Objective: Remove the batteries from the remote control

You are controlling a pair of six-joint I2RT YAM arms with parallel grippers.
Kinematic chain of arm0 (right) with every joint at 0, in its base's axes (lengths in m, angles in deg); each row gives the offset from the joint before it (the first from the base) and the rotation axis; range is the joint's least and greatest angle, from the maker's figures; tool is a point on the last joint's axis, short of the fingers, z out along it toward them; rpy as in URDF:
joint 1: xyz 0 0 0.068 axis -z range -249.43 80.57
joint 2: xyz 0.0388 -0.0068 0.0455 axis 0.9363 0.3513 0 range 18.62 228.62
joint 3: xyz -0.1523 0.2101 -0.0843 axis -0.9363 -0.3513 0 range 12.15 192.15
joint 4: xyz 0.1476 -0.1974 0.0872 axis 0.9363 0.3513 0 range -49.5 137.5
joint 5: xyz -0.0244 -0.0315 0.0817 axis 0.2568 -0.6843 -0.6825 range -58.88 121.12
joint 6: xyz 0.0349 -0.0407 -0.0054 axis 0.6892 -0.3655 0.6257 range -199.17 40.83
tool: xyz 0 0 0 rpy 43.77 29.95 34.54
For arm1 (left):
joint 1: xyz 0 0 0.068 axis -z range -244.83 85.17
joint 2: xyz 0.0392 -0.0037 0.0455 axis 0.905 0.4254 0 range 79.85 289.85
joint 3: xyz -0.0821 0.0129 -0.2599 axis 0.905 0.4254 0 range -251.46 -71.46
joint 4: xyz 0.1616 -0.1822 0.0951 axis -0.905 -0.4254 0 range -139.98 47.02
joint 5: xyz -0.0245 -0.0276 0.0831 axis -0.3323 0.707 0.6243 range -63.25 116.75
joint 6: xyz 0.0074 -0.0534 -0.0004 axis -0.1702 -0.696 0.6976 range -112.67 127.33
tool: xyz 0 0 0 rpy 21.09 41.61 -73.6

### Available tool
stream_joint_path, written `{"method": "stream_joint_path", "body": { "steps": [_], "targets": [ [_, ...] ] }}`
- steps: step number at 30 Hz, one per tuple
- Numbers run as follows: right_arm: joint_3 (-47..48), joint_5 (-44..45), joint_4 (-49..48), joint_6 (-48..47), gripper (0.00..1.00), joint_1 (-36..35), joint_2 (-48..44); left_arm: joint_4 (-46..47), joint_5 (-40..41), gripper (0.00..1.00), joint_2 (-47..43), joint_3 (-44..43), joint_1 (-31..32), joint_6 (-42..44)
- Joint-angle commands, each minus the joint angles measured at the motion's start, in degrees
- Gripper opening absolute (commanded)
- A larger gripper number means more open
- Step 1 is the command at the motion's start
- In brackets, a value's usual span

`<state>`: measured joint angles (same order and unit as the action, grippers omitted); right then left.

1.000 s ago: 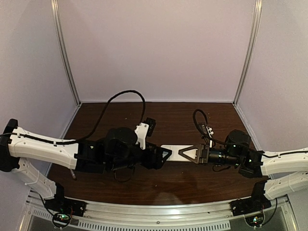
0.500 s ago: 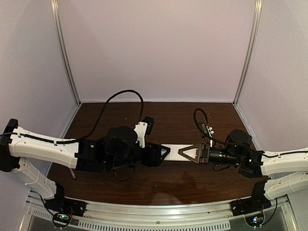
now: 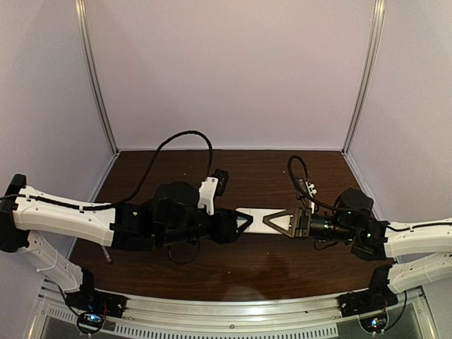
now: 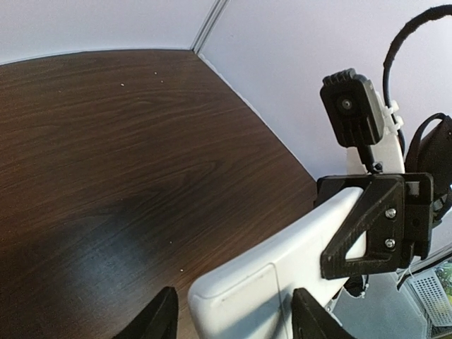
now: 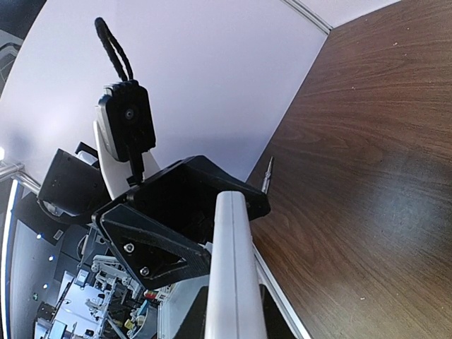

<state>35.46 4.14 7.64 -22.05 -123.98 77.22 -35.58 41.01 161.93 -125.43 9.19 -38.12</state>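
The white remote control (image 3: 256, 215) is held in the air over the table, between the two grippers. My right gripper (image 3: 277, 222) is shut on its right end, one black finger (image 4: 361, 229) lying on the plain white back. In the right wrist view the remote (image 5: 230, 282) shows edge-on. My left gripper (image 3: 240, 223) straddles the left end; its fingers (image 4: 159, 319) stand either side of the remote (image 4: 268, 282), with a gap of table showing on the left side. The back cover's seam is closed. No batteries show.
A thin pointed pale tool (image 5: 268, 174) lies near the table's left front edge and also shows in the top view (image 3: 106, 256). The dark wooden table (image 3: 282, 176) is walled by pale panels at the back and sides.
Both arms have shifted only slightly. The right gripper has drawn a little to the right with the remote, so a bit more white shows between the grippers.
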Motion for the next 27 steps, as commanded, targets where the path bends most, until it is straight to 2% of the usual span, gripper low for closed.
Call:
{"method": "stream_joint_path", "body": {
  "steps": [1, 27],
  "targets": [
    [0.44, -1.45, -3.7, 0.35, 0.0, 0.23, -1.78, 2.04, -1.12, 0.55, 0.37, 1.05, -0.45, 0.1],
    [0.33, -2.15, -3.92, 0.46, 0.0, 0.22, -2.88, 2.73, -2.02, 0.41, -0.09, 1.77, -0.45, 0.78]
  ]
}}
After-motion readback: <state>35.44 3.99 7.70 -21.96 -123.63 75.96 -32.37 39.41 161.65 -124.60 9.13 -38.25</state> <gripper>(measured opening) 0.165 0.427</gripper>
